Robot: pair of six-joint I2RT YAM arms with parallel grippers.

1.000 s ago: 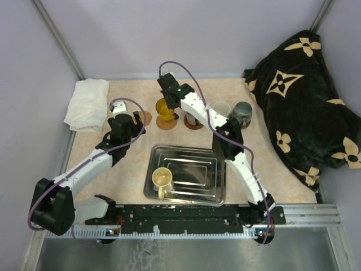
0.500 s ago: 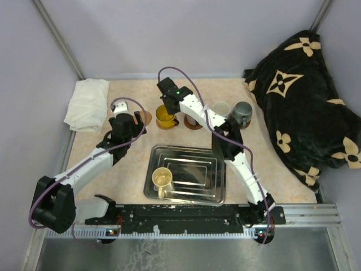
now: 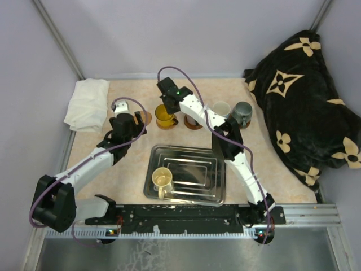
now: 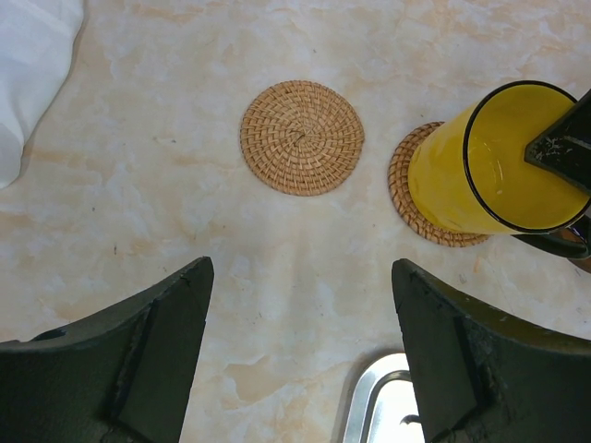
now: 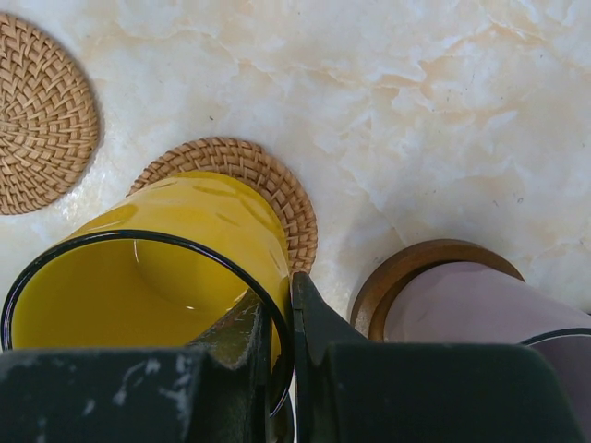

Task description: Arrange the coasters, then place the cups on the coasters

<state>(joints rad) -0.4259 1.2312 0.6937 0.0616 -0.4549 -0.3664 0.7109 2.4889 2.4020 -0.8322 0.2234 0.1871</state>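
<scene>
My right gripper [image 5: 291, 286] is shut on the rim of the yellow cup [image 5: 138, 277], one finger inside and one outside. The cup leans a little over a woven coaster [image 5: 268, 185]; whether it rests on it I cannot tell. A bare woven coaster [image 4: 302, 137] lies to its left, ahead of my open, empty left gripper [image 4: 300, 269]. To the right a purple-grey cup [image 5: 489, 305] stands on a dark wooden coaster [image 5: 416, 268]. From above, a white cup [image 3: 221, 108] and a dark grey cup [image 3: 242, 111] stand further right, and a cream cup [image 3: 162, 179] sits in the steel tray [image 3: 197, 192].
A folded white cloth [image 3: 87, 104] lies at the table's back left. A black blanket with cream flowers [image 3: 299, 96] is heaped along the right side. The tray's corner [image 4: 388, 406] shows just under my left gripper.
The right gripper has carried the yellow cup slightly toward the table's front and lower, so it now covers most of the woven coaster. The left arm has barely moved.
</scene>
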